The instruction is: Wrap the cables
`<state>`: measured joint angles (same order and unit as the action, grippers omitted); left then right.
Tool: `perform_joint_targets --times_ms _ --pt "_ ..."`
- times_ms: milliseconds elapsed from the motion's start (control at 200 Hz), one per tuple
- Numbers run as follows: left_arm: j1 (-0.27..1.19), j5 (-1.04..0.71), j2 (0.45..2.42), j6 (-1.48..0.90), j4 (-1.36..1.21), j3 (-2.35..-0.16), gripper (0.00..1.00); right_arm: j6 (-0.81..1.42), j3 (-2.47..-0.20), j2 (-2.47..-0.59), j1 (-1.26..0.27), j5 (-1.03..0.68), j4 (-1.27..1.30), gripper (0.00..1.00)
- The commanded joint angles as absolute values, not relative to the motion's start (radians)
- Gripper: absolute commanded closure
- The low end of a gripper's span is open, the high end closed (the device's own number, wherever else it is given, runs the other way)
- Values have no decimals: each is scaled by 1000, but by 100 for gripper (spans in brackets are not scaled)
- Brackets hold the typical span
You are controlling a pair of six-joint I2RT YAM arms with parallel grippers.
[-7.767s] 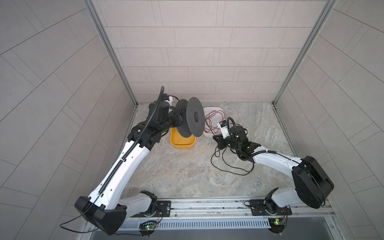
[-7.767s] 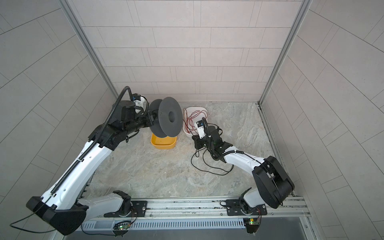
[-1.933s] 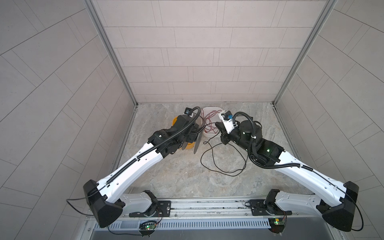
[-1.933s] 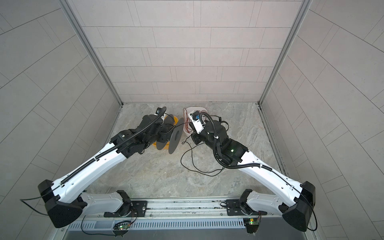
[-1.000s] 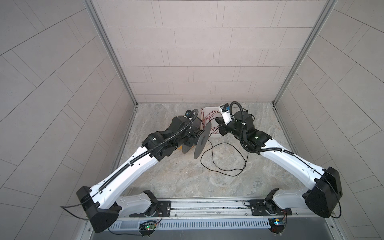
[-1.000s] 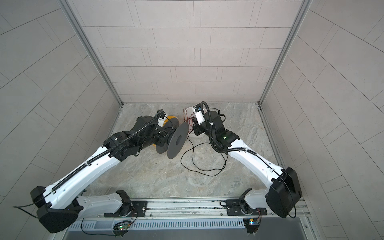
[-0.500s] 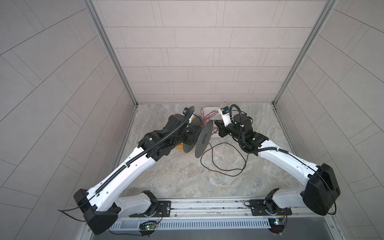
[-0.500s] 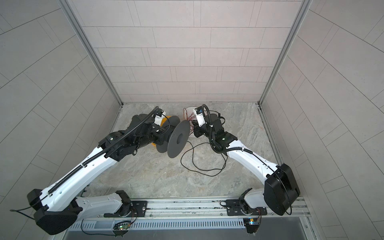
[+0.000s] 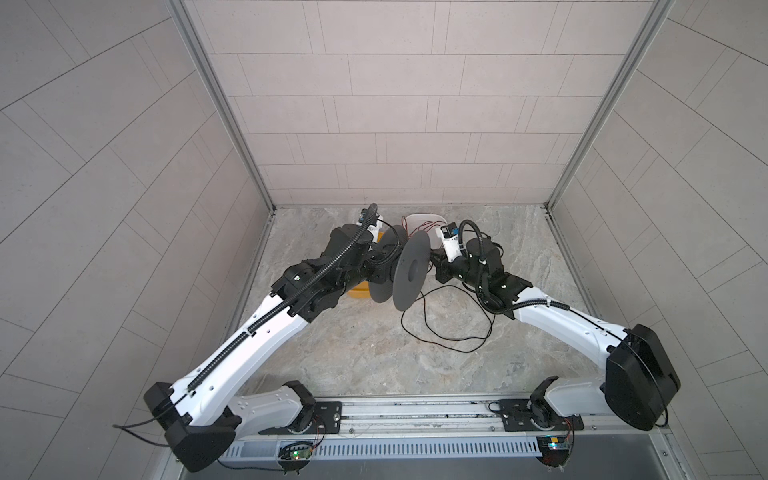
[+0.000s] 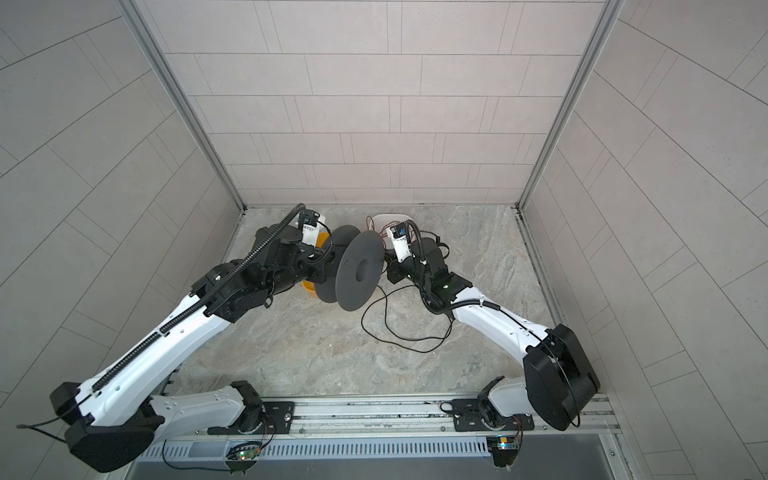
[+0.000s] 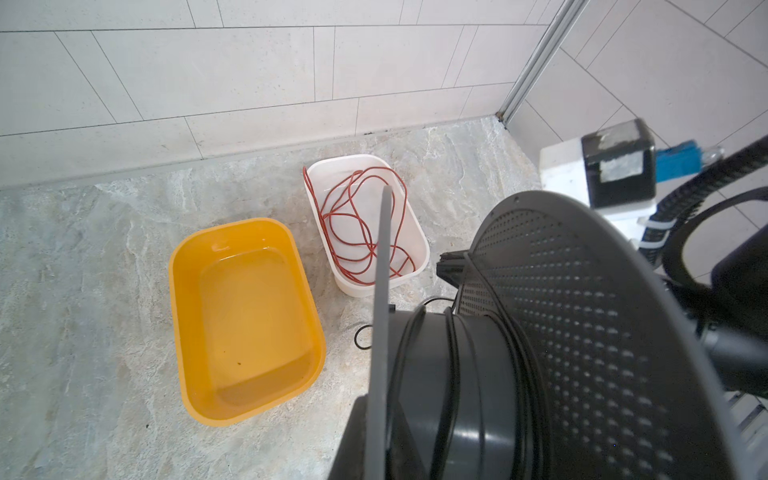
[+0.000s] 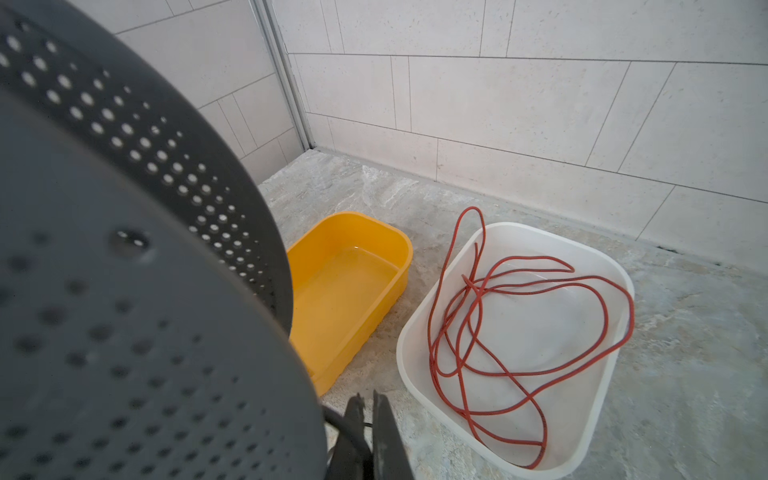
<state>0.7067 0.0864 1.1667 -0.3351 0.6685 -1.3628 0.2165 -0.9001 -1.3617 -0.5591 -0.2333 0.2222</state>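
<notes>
My left gripper [image 9: 377, 269] is shut on the rim of a black spool [image 9: 410, 274] [image 10: 360, 275] and holds it off the floor at mid-back; its fingers are hidden behind the flange. A few turns of the thin black cable [image 11: 452, 374] lie round the spool's hub. The rest of the cable [image 9: 451, 337] [image 10: 409, 334] lies in loose loops on the floor below my right arm. Just to the right of the spool's perforated flange [image 12: 124, 291], my right gripper [image 12: 369, 401] [image 9: 436, 266] is shut on the cable [image 12: 343, 422].
A yellow bin [image 11: 232, 226] [image 12: 353, 217] sits empty behind the spool, partly hidden in a top view [image 9: 358, 292]. Beside it, a white bin [image 11: 420, 239] [image 12: 405, 338] holds a coiled red wire [image 11: 357, 224] [image 12: 498, 291]. Tiled walls enclose the floor on three sides.
Over the last second the left arm lifted the spool a little and turned its flange more face-on. The right gripper stayed shut and close beside the spool.
</notes>
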Motion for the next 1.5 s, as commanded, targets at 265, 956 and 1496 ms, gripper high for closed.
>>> perform_joint_targets --times_ms 265,956,1496 --pt "676 175 1118 -396 543 -1436 100 298 -790 -1367 -542 -270 362 92" --pt "673 162 1104 -396 525 -1445 100 421 -779 -1506 -544 -399 587 71" --pt "634 160 1119 -395 492 -1472 100 471 -692 -1640 -622 -365 759 71"
